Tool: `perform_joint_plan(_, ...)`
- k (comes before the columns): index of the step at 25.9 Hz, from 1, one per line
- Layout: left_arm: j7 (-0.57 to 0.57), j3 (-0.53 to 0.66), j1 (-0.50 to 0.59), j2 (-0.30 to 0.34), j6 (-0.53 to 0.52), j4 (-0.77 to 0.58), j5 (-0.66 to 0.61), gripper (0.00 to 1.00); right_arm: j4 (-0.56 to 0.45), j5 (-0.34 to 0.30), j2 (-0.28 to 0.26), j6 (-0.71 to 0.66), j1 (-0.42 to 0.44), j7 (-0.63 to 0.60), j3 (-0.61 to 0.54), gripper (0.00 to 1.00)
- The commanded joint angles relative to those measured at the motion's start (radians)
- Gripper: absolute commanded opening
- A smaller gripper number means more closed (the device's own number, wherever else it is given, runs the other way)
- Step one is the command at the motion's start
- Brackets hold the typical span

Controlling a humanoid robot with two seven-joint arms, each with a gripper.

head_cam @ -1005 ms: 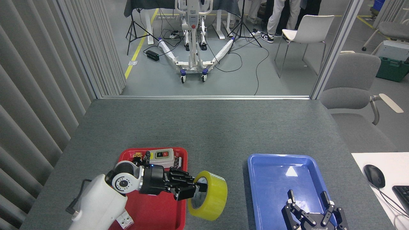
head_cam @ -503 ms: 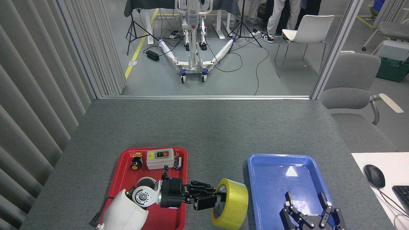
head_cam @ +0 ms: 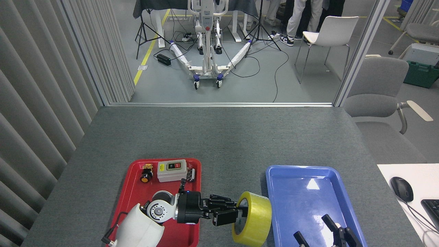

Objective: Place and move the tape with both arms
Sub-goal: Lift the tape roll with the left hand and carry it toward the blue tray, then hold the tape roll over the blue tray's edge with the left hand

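Note:
The yellow tape roll (head_cam: pixel 253 219) is held on edge above the grey table, between the red tray (head_cam: pixel 135 192) and the blue tray (head_cam: pixel 305 195), almost touching the blue tray's left rim. My left gripper (head_cam: pixel 229 213) reaches in from the left and is shut on the roll, its black fingers hooked through the white core. My right gripper (head_cam: pixel 325 233) sits low at the bottom edge over the near end of the blue tray, its black fingers spread apart and holding nothing.
In the red tray lie a grey switch box (head_cam: pixel 171 170) and a small orange-and-black push button (head_cam: pixel 146 174). A mouse (head_cam: pixel 402 188) and keyboard corner (head_cam: pixel 432 208) rest on a white surface at right. An office chair (head_cam: pixel 380 99) stands beyond the table's right edge.
My left arm has carried the tape rightward, from the red tray's edge to just beside the blue tray. My right gripper has moved toward the table's near edge and turned, now partly out of the frame.

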Motion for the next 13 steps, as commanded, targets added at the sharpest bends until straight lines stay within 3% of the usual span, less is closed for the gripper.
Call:
perform_joint_plan(1,0.001,0.001,0.000,0.004,0.000,0.004,0.000,0.00,-0.001,-0.005,-0.010,-0.119,0.003,-0.011,-0.015,1.00)
perform_joint_plan(13,0.009,-0.022,0.001,0.002,0.000,0.004,0.003,0.00,-0.016,-0.005,-0.022,-0.119,0.008,-0.012,0.012,1.00)
